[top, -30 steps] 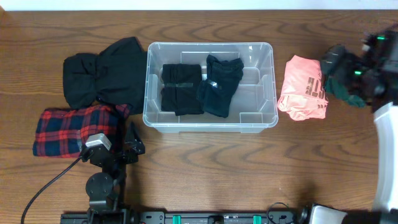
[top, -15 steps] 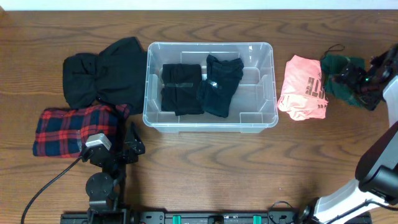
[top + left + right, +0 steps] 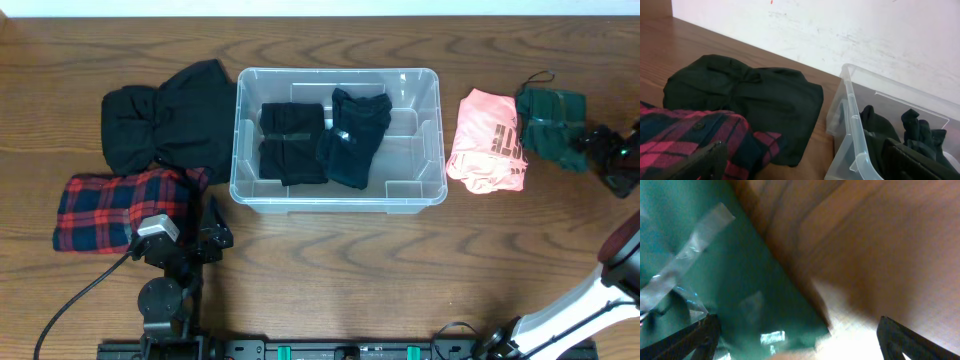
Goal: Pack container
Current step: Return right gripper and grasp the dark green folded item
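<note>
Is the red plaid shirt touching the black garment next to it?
Touching. The left wrist view shows the plaid shirt overlapping the near edge of the black garment.

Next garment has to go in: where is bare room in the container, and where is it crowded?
The container floor is bare between the dark blue garment and its right wall. The black folded garment crowds its left side. Bare table lies along its near wall.

Print on pink shirt (image 3: 486, 140), seemingly illegible
</note>
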Robot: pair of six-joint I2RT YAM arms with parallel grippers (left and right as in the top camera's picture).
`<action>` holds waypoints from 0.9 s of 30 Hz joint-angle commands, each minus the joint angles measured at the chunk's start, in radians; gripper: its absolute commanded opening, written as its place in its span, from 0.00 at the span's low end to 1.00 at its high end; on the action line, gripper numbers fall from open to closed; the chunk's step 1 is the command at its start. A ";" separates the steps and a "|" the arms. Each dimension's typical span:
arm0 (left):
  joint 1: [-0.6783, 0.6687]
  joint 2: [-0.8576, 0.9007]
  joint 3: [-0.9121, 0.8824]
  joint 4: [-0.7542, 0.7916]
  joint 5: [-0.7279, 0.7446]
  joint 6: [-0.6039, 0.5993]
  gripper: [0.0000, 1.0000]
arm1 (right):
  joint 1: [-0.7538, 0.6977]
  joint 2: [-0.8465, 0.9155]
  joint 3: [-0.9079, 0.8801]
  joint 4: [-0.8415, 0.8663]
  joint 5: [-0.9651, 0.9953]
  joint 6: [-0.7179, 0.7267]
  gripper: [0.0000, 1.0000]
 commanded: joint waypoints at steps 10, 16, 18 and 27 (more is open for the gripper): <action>0.005 -0.006 -0.032 -0.013 0.006 0.014 0.98 | 0.062 0.097 0.000 0.062 -0.105 0.076 0.67; 0.005 -0.006 -0.032 -0.014 0.006 0.014 0.98 | 0.055 0.067 0.008 -0.026 -0.116 0.121 0.21; 0.005 -0.006 -0.032 -0.014 0.006 0.014 0.98 | 0.053 0.022 0.017 -0.069 -0.124 0.130 0.16; 0.005 -0.006 -0.032 -0.013 0.007 0.014 0.98 | 0.150 -0.436 0.026 -0.279 -0.218 0.129 0.02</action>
